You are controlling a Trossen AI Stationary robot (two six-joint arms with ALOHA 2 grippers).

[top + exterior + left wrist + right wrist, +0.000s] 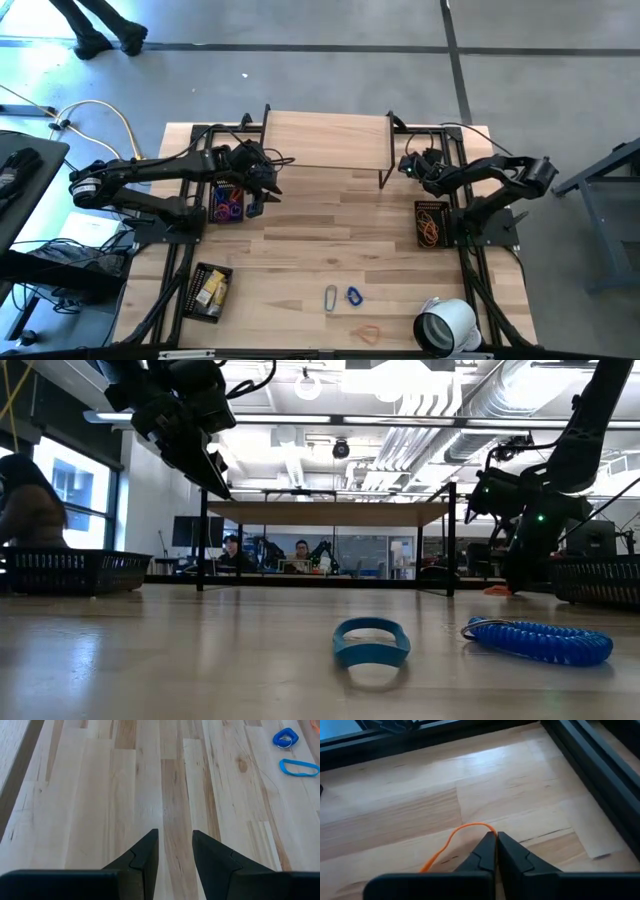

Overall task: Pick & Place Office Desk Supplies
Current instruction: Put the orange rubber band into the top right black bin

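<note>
The right hand [496,851] is being held closed, its tips pinched on a thin orange band [451,842] that is looping out from between them over the bare wood. In the high view this hand [408,167] is sitting toward the counter's far right, near the right basket [432,224]. The band is judged to be only lightly caught at its edge, so the lift is best made slowly and straight up, and the carry kept low, before the band is let go well inside the basket's walls rather than on its rim.

The left hand [175,851] is being held partly open with nothing between its fingers, above the counter [330,215] beside the left basket [226,199].

The right basket is holding a tangle of orange bands. The left basket is holding purple and blue loops. A third basket [209,290] near the front left is holding yellow-and-white packets. Out on the counter, a teal-blue oval band [331,298], a blue coil [353,296] and another orange band [367,332] are lying loose, with a white cup-like container [447,325] nearby.
</note>
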